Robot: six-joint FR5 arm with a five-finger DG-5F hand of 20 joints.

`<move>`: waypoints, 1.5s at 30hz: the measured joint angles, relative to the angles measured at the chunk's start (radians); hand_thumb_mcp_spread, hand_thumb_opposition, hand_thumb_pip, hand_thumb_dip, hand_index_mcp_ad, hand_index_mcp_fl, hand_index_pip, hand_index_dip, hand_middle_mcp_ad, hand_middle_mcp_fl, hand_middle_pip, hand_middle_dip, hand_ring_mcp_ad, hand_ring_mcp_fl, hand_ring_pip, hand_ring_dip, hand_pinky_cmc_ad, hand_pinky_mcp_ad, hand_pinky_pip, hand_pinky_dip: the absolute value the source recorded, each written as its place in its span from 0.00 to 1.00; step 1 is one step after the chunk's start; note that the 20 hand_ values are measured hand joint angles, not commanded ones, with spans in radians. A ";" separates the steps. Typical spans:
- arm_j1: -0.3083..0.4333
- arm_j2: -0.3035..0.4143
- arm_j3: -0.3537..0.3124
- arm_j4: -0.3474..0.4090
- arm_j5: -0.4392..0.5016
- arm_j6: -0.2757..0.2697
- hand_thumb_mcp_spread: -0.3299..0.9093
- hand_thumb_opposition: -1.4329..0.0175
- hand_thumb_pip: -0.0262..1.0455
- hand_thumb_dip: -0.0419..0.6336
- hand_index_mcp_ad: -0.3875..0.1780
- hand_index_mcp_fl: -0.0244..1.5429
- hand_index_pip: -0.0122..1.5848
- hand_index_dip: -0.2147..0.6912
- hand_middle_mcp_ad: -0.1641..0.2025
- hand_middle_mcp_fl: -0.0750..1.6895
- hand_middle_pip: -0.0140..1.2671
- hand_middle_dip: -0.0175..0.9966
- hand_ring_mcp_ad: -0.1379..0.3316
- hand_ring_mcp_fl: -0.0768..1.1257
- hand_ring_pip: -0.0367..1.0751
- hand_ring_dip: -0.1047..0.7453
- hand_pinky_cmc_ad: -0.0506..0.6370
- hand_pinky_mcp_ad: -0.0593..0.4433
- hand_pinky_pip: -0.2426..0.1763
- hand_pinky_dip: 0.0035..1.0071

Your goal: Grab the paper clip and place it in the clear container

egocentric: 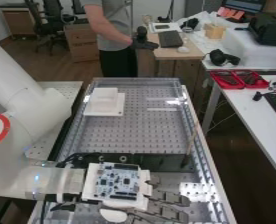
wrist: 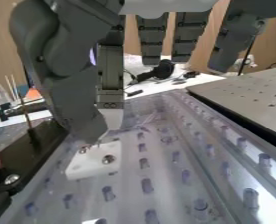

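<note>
- Hand (egocentric: 168,198): located over the near end of the worktop (egocentric: 132,131), at 6 o'clock in the high view, with fingers pointing towards 4 o'clock.
- Condition: open, fingers extended and apart; thumb (wrist: 89,122) bent down close to the nearest finger. Whether anything lies between those two cannot be told.
- Fitted on its back: a circuit board (egocentric: 119,181) on a white housing.
- Paper clip: too small to make out; position cannot be told.
- White block (wrist: 95,162) with two screws: on the perforated surface, near the thumb's tip in the wrist view.
- High view, 11 o'clock from the worktop's middle: a flat white plate (egocentric: 117,109) carrying a smaller white piece (egocentric: 105,94).
- Dark block (egocentric: 152,161): crosswise at 6 o'clock from that middle, just beyond the hand. Thin stick (egocentric: 191,136) stands at its 3 o'clock end, slightly tilted.
- Red trays (egocentric: 227,85): on the side table (egocentric: 246,113), at 2 o'clock.
</note>
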 joint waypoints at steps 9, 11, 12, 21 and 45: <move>0.003 0.000 -0.007 0.019 0.005 0.010 0.65 0.37 0.64 0.46 0.40 0.30 0.96 0.34 0.65 0.05 0.12 0.21 0.54 0.06 0.12 0.27 0.56 0.64 0.40 0.26; 0.003 0.003 -0.015 0.040 0.006 0.019 0.65 0.36 0.64 0.46 0.40 0.32 0.95 0.34 0.65 0.07 0.12 0.21 0.54 0.06 0.12 0.27 0.56 0.65 0.40 0.26; 0.003 0.004 -0.017 0.048 0.006 0.024 0.65 0.36 0.64 0.46 0.40 0.33 0.94 0.34 0.65 0.07 0.12 0.21 0.54 0.06 0.12 0.27 0.56 0.64 0.40 0.25; 0.005 0.065 -0.064 0.120 0.006 0.084 0.66 0.35 0.58 0.46 0.40 0.39 0.91 0.31 0.65 0.11 0.12 0.21 0.54 0.06 0.12 0.27 0.56 0.64 0.48 0.21; 0.269 0.490 -0.440 0.330 0.239 0.199 0.67 0.33 0.57 0.45 0.42 0.42 0.88 0.31 0.62 0.12 0.12 0.21 0.54 0.06 0.12 0.27 0.56 0.65 0.52 0.21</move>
